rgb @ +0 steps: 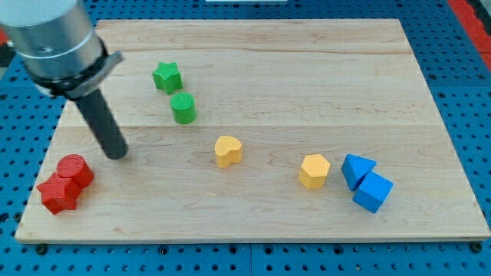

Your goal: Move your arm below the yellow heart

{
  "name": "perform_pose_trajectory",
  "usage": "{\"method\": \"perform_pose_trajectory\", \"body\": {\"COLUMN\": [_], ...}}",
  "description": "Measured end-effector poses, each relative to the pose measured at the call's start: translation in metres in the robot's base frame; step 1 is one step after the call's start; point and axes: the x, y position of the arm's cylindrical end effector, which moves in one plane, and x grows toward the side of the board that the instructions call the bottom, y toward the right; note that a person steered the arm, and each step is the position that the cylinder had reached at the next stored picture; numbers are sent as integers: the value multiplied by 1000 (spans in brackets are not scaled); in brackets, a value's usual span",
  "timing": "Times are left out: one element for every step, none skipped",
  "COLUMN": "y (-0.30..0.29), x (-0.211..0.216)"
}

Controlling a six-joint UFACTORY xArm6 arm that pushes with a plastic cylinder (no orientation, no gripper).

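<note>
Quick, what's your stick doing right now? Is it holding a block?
My tip: no gripper, so it holds nothing. It touches no block, sitting up and right of the red blocks, left of the yellow heart.

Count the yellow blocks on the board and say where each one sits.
2. The yellow heart lies near the board's middle, to the right of my tip. The yellow hexagonal block sits further right, just left of the two blue blocks. None seems hidden.

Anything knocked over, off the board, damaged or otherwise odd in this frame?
Nothing stands out. All eight blocks sit on the wooden board, in colour pairs. My tip rests toward the view's left, above the red pair and well left of the yellow heart, touching no block.
</note>
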Motion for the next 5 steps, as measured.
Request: {"method": "perform_pose_trajectory", "body": {"y": [20,28,34,36,36], "x": [0,0,0,0,0]}}
